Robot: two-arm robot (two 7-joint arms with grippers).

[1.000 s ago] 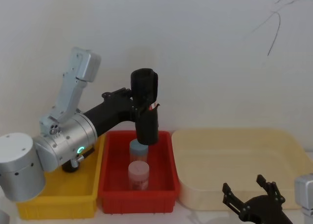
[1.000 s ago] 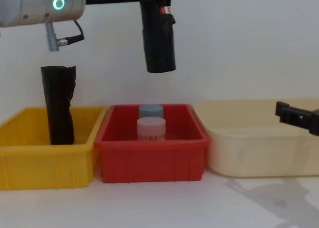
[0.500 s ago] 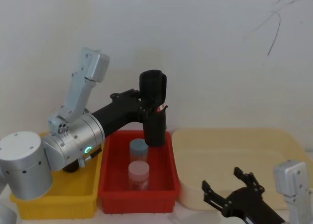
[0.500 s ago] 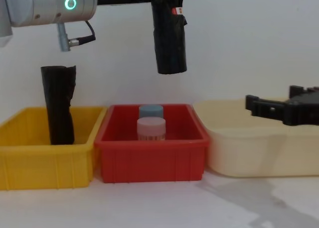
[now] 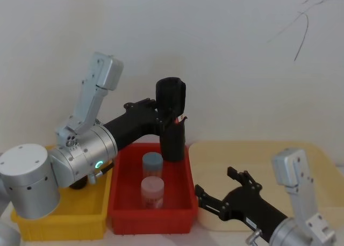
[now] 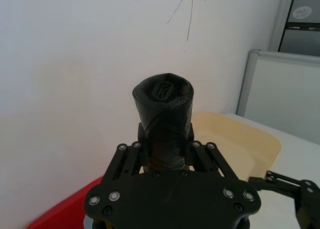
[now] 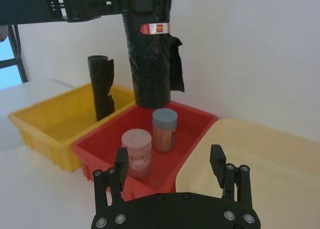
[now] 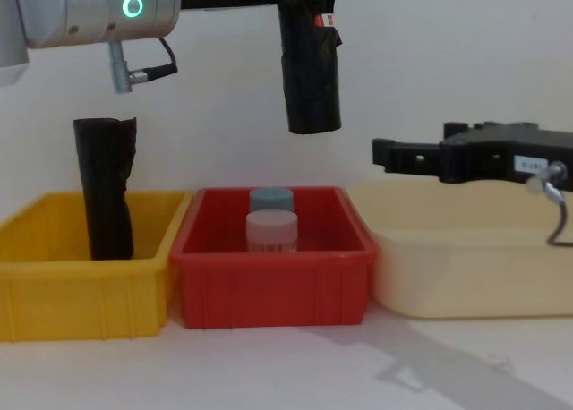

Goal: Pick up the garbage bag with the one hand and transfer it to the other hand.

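Note:
The garbage bag, a black roll with a red-and-white label, hangs upright above the red bin. The one hand, my left gripper on the arm with the green ring, is shut on the roll's upper part. The roll also shows in the chest view and in the right wrist view. The other hand, my right gripper, is open with nothing between its fingers. It is lower than the bag and to its right, pointing towards it with a clear gap between.
Two capped jars, blue and pink, stand in the red bin under the bag. A second black roll stands in the yellow bin on the left. A cream tub sits on the right, below the right arm.
The left arm has carried the bag a little to the right. The right gripper has risen and reached left, from over the cream tub towards the bag.

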